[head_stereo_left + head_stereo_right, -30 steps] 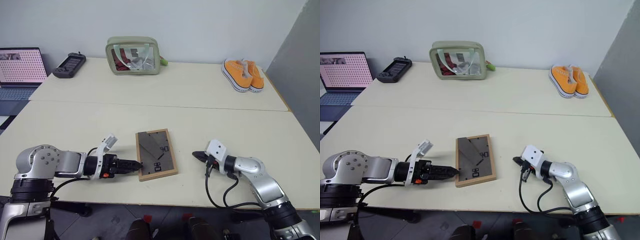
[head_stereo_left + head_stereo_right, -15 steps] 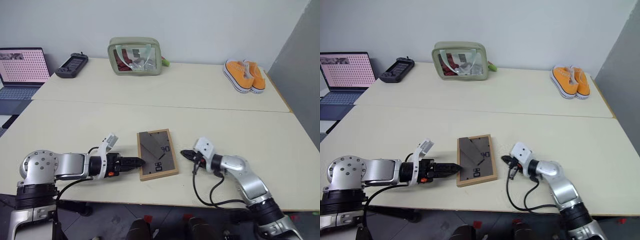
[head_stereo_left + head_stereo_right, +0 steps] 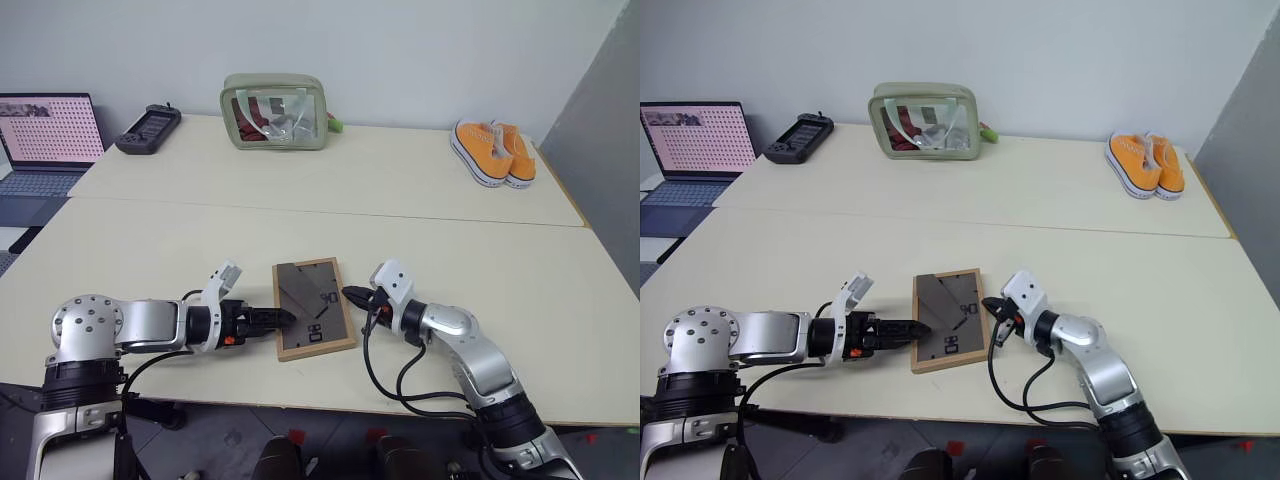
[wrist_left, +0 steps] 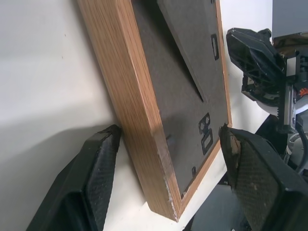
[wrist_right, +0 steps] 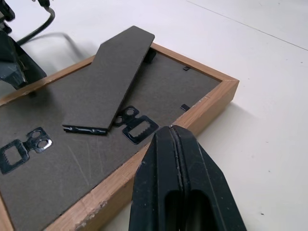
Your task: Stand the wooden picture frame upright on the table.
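Wooden picture frame (image 3: 313, 308) — lies face down at lower centre of the head view, dark back up, easel stand (image 5: 109, 78) folded flat against it, near the front edge of the table (image 3: 300, 215).

My left gripper (image 3: 283, 318) — fingers spread wide, one black fingertip (image 4: 98, 163) against the frame's outer wooden side, the other over its back; nothing lifted.

My right gripper (image 3: 351, 294) — fingers pressed together, empty, tip just beside the frame's right edge.

Far edge of table, upper picture: green pouch (image 3: 273, 111), orange shoes (image 3: 492, 152), handheld device (image 3: 147, 128), laptop (image 3: 42, 135).
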